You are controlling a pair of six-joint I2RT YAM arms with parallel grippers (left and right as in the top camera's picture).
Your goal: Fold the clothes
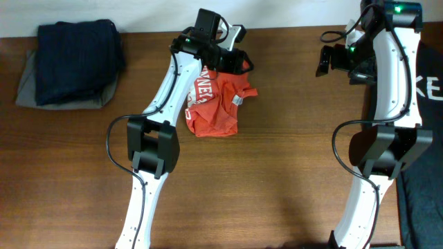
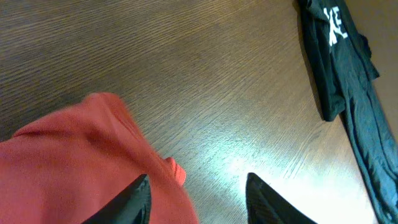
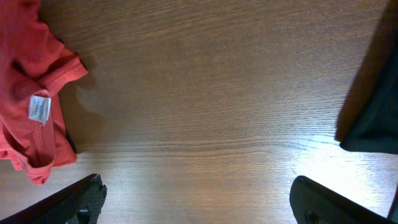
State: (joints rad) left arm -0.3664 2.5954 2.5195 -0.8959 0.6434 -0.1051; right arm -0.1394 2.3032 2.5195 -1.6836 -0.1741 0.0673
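1. The red T-shirt (image 1: 216, 104) lies in a crumpled heap on the brown worktop (image 1: 291, 159). It is near the far edge, a bit left of the middle.
2. The left gripper (image 2: 198, 198) hangs over the far end of the heap. Its fingers are apart, and red cloth lies just by one of them.
3. The right gripper (image 3: 199, 202) is spread wide over bare wood, well apart from the heap.
4. A dark blue pile (image 1: 73, 59) sits in the far left corner.
5. A black shirt (image 2: 348, 93) lies at the right edge.

This looks to me like a robotics lab. A wood-grain table (image 1: 277, 173) carries a white left arm (image 1: 160, 90) and right arm (image 1: 398, 69), plus folded dark clothes (image 1: 76, 59).
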